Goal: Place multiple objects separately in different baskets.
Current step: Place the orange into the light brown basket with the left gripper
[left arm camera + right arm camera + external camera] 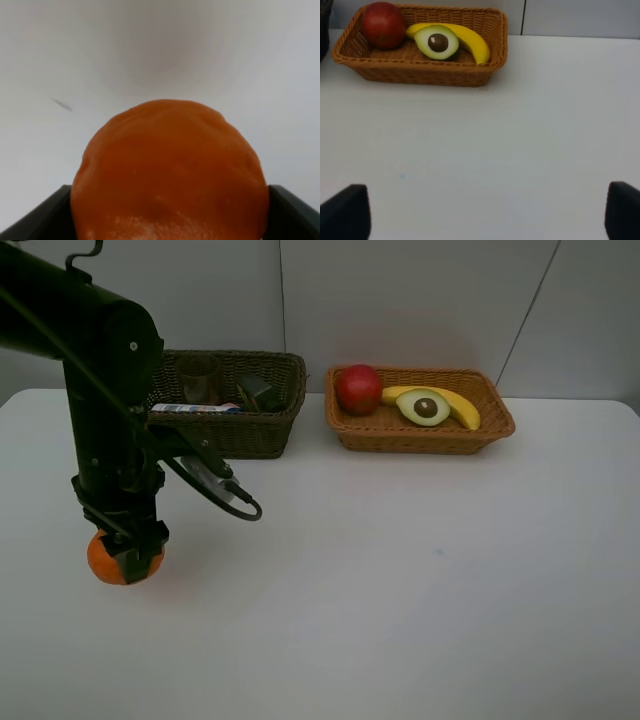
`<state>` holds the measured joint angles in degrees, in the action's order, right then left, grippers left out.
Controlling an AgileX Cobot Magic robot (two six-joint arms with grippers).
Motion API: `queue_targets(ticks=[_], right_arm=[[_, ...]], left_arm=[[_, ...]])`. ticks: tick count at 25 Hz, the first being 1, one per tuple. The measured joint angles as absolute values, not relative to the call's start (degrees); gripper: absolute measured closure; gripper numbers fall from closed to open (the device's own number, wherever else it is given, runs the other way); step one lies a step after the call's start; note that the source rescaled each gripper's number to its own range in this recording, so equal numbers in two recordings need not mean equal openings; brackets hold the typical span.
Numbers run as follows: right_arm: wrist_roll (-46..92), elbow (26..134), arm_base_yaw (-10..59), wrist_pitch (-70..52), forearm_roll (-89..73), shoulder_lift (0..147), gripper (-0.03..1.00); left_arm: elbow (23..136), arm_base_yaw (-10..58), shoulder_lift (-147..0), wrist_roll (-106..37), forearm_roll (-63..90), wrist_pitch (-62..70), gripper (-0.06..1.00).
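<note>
Orange (112,562) between left fingers (35,215), baskets behind

White desk (400,580) with a smooth matte top, bearing one small dark speck (402,175). Behind it, a pale grey wall (420,300) of flat panels divided by thin dark seams.

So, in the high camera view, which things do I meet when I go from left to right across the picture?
Orange under the left gripper → dark basket → red apple → avocado half → banana; the last three lie in the orange-tan basket.
</note>
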<state>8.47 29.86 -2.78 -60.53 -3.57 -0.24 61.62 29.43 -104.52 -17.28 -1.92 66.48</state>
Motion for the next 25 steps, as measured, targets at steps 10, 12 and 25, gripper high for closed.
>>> queue_targets(ticks=[10, 12, 25], right_arm=[[8.5, 29.9, -2.8, -60.5, -3.6, -0.2, -0.02], [8.5, 29.9, -2.8, -60.5, -3.6, -0.2, -0.02], [8.5, 29.9, -2.8, -60.5, -3.6, -0.2, -0.02]], left_arm=[[78.8, 30.2, -106.9, -17.3, 0.8, 69.1, 0.02], [82.4, 31.1, -108.2, -17.3, 1.6, 69.3, 0.02], [110.8, 36.7, -123.2, -17.8, 3.3, 69.6, 0.03]])
